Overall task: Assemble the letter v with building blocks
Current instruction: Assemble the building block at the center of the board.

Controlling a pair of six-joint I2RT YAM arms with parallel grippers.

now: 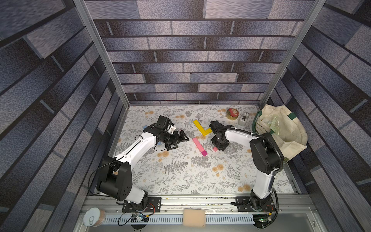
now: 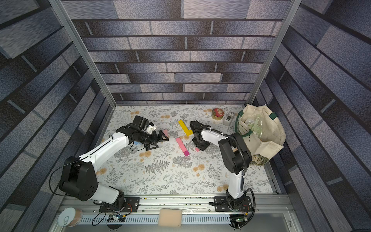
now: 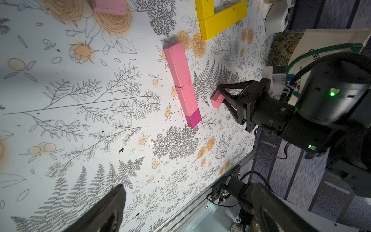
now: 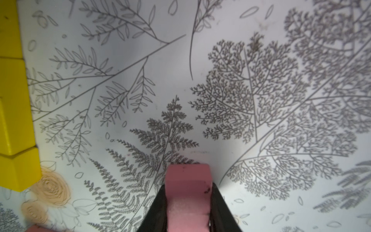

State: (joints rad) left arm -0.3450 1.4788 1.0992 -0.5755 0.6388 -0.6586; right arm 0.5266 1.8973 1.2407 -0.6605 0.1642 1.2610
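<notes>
Right claw (image 3: pixel 220 94): pinching pink block (image 4: pixel 187 180).
Left claw (image 1: pixel 179 140): spread wide.
Placement: lower flat, end touching magenta cube (image 3: pixel 193 119), angled outward.

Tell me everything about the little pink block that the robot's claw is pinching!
The little pink block is a short, matte, light pink brick with a few dark specks. The right gripper is shut on it, black jaws pressing two opposite sides, one end poking out. It sits low over the flowery table, beside the pink row; whether it touches the table is unclear.
</notes>
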